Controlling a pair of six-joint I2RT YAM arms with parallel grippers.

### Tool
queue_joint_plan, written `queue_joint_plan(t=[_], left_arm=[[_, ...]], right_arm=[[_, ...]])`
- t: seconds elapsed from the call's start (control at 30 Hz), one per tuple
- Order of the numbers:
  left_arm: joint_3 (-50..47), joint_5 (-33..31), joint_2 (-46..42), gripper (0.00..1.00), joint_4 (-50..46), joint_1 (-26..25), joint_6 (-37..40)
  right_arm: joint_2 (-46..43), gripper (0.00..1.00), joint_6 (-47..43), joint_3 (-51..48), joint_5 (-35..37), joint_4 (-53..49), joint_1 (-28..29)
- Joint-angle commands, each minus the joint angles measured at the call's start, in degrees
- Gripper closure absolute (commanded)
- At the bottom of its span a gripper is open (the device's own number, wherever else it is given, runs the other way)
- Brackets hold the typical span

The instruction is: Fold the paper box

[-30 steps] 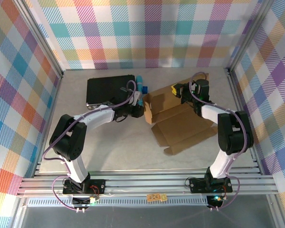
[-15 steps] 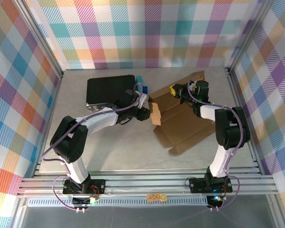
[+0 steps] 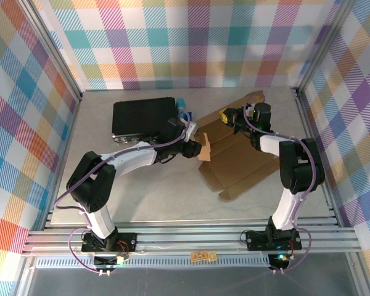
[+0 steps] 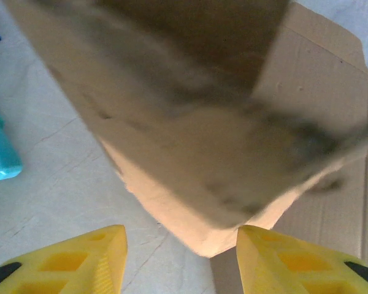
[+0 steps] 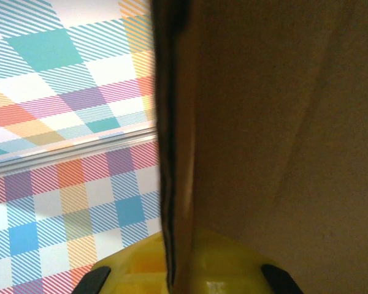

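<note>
One box (image 3: 246, 163), one black case (image 3: 143, 117), one teal thing (image 3: 182, 105), and my two grippers both at the box.

I see the brown box lying opened out on the table (image 3: 142, 185), right of centre, with its far flap tilted up near the back wall. My left gripper (image 3: 199, 148) sits at its left corner flap; on that wrist view the yellow fingers (image 4: 80, 260) stand apart with the flap's tip (image 4: 196, 153) between them, and the teal thing (image 4: 0, 153) lies off to the left. My right gripper (image 3: 229, 116) is at the far left edge; its wrist view shows the jaws drawn in on a cardboard edge (image 5: 172, 153).
</note>
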Motion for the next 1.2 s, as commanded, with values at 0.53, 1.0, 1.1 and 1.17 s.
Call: queue_joint_plan(t=[0.53, 1.0, 1.1, 1.17], left_arm=[[0.8, -6.3, -0.3, 0.52, 3.2, -3.0, -2.9], [4.9, -33.0, 4.8, 0.55, -1.1, -10.3, -9.8], [4.9, -35.3, 5.7, 0.55, -1.2, -10.7, -10.4], [4.5, -36.1, 5.9, 0.55, -1.0, -10.9, -10.6]], right_arm=[[-0.4, 1.00, -0.8, 0.7, -1.3, 0.1, -0.1], [-3.1, 1.00, 1.2, -3.9, 0.7, 6.1, 0.6], [-5.0, 1.00, 1.4, -7.4, 1.2, 9.1, 0.7], [-6.2, 1.00, 1.5, -9.7, 1.2, 10.7, 0.7]])
